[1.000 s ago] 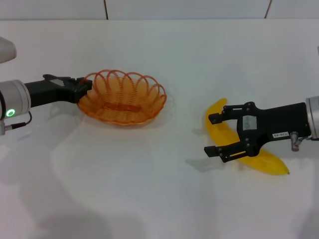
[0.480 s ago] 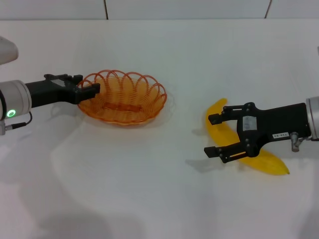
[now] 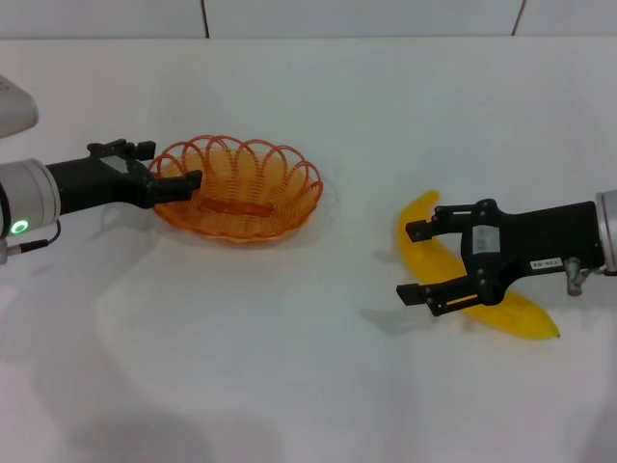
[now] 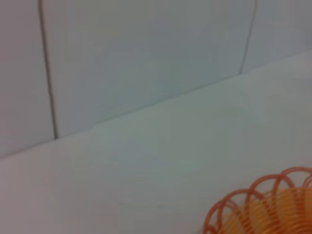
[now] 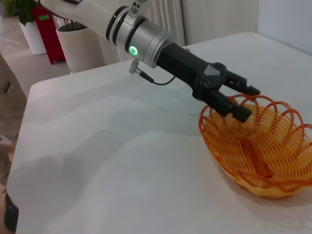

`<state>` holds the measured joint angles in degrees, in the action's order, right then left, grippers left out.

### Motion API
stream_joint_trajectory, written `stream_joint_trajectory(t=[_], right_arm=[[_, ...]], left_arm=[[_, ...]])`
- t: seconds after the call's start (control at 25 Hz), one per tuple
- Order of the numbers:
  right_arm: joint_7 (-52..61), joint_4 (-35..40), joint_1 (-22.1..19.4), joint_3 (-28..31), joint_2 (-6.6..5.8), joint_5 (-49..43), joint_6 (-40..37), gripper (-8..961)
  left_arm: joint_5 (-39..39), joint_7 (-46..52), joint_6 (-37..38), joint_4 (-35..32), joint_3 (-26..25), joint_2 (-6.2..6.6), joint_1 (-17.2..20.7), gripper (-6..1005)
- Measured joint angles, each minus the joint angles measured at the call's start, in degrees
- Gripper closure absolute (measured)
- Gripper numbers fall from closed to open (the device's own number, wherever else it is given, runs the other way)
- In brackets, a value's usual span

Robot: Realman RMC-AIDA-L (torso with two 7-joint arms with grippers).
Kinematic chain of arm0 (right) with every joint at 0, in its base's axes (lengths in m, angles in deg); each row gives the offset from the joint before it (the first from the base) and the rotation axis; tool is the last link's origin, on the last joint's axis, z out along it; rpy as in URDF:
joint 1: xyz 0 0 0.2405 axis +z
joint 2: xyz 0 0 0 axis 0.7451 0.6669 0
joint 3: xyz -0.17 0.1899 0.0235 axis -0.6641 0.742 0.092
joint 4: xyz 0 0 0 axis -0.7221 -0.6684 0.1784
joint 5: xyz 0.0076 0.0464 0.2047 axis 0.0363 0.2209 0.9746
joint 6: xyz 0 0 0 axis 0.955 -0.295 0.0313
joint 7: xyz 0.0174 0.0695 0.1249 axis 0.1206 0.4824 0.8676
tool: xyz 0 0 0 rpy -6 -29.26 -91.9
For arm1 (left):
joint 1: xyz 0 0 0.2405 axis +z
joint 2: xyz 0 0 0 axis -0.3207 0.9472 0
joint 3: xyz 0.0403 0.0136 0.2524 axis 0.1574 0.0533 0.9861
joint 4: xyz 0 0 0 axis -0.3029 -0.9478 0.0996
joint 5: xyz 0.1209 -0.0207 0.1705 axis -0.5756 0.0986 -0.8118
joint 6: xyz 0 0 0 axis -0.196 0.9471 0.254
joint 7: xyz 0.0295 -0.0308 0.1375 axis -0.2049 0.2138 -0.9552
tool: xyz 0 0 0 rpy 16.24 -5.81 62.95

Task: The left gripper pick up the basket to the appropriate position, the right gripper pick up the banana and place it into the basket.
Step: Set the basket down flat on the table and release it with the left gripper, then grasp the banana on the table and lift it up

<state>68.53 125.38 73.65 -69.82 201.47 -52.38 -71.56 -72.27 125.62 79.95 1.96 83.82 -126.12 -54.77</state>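
Orange basket (image 3: 238, 188) rim is straddled by the spread left pincer (image 3: 172, 169); the spread right pincer (image 3: 417, 261) is held over the banana (image 3: 453, 272).

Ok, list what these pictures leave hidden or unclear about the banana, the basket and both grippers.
- Banana: in the head view its middle is hidden by the open right gripper; contact cannot be judged.
- Basket: the left wrist view's edge cuts off all but a few rim loops.
- Left gripper: open at the basket's rim in the right wrist view; the left wrist view shows no fingers.
- Right gripper: absent from the right wrist view, as is the banana.
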Motion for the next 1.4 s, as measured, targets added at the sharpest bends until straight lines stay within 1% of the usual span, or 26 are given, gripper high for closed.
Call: stream_joint_trajectory(t=[0.16, 0.32, 0.6, 0.68, 0.72, 0.76, 0.88, 0.96, 1.12, 1.24, 1.36, 1.4], right_arm=[[0.0, 0.04, 0.0, 0.02, -0.02, 0.06, 0.0, 70], [0.0, -0.06, 0.0, 0.25, -0.03, 0.06, 0.0, 71], [-0.74, 0.06, 0.02, -0.1, 0.02, 0.06, 0.16, 71], [-0.99, 0.16, 0.09, -0.01, 0.07, 0.06, 0.19, 71], [-1.11, 0.21, 0.1, 0.05, 0.08, 0.26, 0.23, 71], [-1.25, 0.25, 0.08, 0.07, 0.11, 0.61, 0.31, 70], [-1.38, 0.37, -0.04, -0.11, 0.24, 1.64, 0.65, 70], [-1.39, 0.48, -0.04, -0.07, 0.31, 1.67, 0.66, 70], [-1.03, 1.17, -0.08, 0.13, 0.42, 1.76, 1.12, 71], [0.21, 2.91, -0.58, -0.53, 0.55, 1.77, 2.85, 72], [3.54, 5.98, -1.88, -3.02, 0.59, 1.63, 6.8, 76], [6.78, 8.84, -3.07, -5.92, 0.59, 1.38, 9.37, 77]], left_arm=[[4.28, -4.8, 3.03, -1.41, 0.0, -0.33, 2.28, 104], [8.31, -9.74, 6.72, -1.69, 0.02, -0.21, 4.54, 93], [11.09, -15.17, 13.35, -3.59, -0.03, -0.05, 8.85, 93], [11.44, -15.7, 15.93, -4.7, -0.03, 0.1, 10.74, 92], [11.45, -16.59, 18.19, -6.07, -0.02, 0.15, 12.55, 92], [11.45, -16.59, 18.19, -6.07, -0.02, 0.15, 12.55, 92], [11.45, -18.14, 20.69, -7.88, -0.22, 0.19, 15.42, 92], [11.33, -18.31, 21.71, -8.38, -0.36, 0.52, 16.76, 92], [11.11, -17.91, 22.45, -8.49, -0.15, 1.38, 18.14, 92], [11.02, -17.91, 23.1, -8.43, -0.38, 1.8, 18.85, 93], [11.21, -17.91, 23.29, -8.3, -0.58, 2.08, 19.03, 93], [11.37, -17.89, 23.31, -8.26, -0.58, 2.13, 19.03, 93]])
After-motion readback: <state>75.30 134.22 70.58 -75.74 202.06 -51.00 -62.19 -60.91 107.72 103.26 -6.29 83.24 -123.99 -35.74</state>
